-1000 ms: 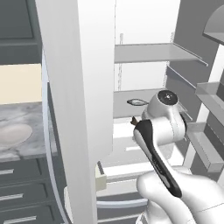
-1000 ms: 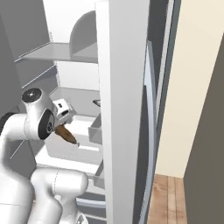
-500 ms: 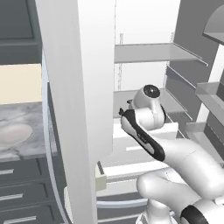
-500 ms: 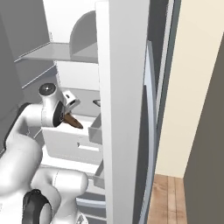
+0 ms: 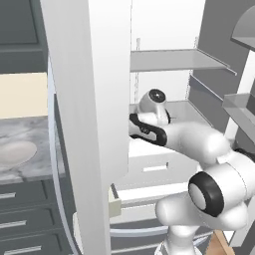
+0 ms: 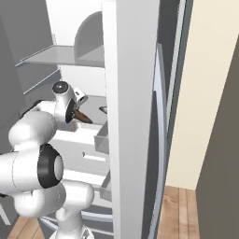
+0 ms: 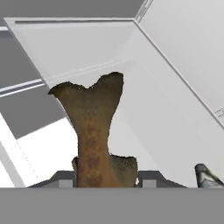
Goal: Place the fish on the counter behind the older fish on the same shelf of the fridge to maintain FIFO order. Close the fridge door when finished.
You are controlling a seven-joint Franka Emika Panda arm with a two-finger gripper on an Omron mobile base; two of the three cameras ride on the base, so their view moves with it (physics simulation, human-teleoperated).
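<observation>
Both base views flank the open fridge [image 5: 164,60], sharing its shelves

Clearance inside fridge [image 5: 164,30]

Bare white shelf floor ahead of the held fish [image 7: 94,131], upper right of hand view; open door [image 6: 133,116] blocks centre of right base view.

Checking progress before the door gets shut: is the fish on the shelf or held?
Held. The gripper is shut on the fish, tail pointing into the fridge.
</observation>
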